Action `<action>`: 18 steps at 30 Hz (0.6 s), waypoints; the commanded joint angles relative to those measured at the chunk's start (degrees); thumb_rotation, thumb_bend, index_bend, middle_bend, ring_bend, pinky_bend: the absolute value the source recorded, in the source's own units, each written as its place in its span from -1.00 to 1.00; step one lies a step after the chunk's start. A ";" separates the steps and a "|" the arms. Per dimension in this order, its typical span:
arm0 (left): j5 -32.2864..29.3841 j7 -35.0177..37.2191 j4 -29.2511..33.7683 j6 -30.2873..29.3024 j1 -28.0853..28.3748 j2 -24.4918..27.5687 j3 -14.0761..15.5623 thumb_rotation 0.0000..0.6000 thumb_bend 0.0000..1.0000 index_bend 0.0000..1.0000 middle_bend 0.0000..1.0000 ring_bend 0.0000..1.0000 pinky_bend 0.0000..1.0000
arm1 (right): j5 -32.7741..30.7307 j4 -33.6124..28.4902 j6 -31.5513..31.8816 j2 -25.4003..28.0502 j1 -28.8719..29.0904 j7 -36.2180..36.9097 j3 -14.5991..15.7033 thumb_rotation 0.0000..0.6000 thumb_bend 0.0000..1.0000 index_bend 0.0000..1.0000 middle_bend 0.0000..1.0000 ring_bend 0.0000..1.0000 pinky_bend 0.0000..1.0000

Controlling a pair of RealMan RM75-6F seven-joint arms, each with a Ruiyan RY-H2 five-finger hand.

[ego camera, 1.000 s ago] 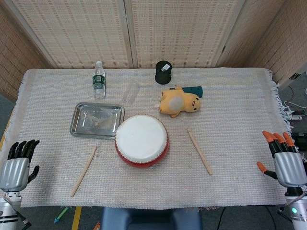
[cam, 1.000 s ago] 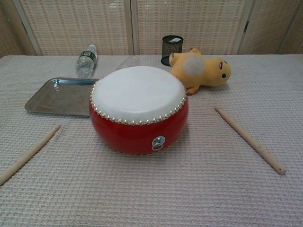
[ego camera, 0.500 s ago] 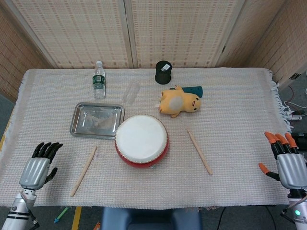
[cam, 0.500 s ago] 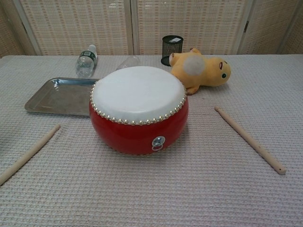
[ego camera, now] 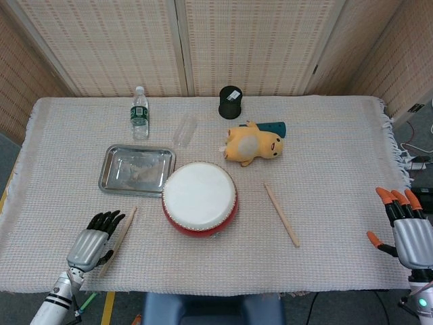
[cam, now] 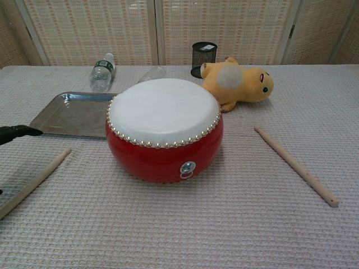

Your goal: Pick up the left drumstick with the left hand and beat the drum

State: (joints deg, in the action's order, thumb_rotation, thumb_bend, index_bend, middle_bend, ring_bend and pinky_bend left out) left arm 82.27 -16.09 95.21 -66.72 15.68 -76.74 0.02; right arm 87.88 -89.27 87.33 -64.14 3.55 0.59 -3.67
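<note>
Now my left hand (ego camera: pixel 92 245) sits fingers spread and holding nothing, just beside the left wooden drumstick (ego camera: pixel 124 229).

From the head view I see bare cloth along the bench (ego camera: pixel 338 169) front edge, and my right hand (ego camera: pixel 406 230) released at the right edge. The shallow metal tray (ego camera: pixel 108 169) is empty. The drumstick lies just left of the red drum with a white skin (ego camera: pixel 199 198), apart from it.

The drum (ego camera: pixel 199 198) sits mid-table; the tray (ego camera: pixel 111 177) lies to its left; the left drumstick (ego camera: pixel 123 232) lies before the tray, the left hand (ego camera: pixel 91 243) just beside it; the right drumstick (ego camera: pixel 281 214) lies right of the drum.
</note>
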 commanded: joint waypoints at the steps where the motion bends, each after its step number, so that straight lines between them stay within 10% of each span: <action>1: -0.36 -1.02 -0.01 0.95 0.52 -1.04 0.67 1.00 -0.44 -1.00 -1.00 -1.00 -0.98 | -0.06 0.12 -0.09 0.02 0.00 0.24 0.01 1.00 -0.58 -1.00 -0.76 -1.00 -1.00; 18: -4.44 -8.11 -2.85 0.67 -0.33 -5.16 2.47 1.00 -0.45 -1.00 -1.00 -1.00 -1.00 | 0.20 0.28 -0.61 0.14 0.40 0.82 0.02 1.00 -0.58 -1.00 -0.76 -1.00 -1.00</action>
State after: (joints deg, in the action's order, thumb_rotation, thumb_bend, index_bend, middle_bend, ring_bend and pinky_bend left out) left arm 77.88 -23.88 92.65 -65.79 15.49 -81.71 2.35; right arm 88.09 -89.00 86.72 -64.00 3.95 1.41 -3.65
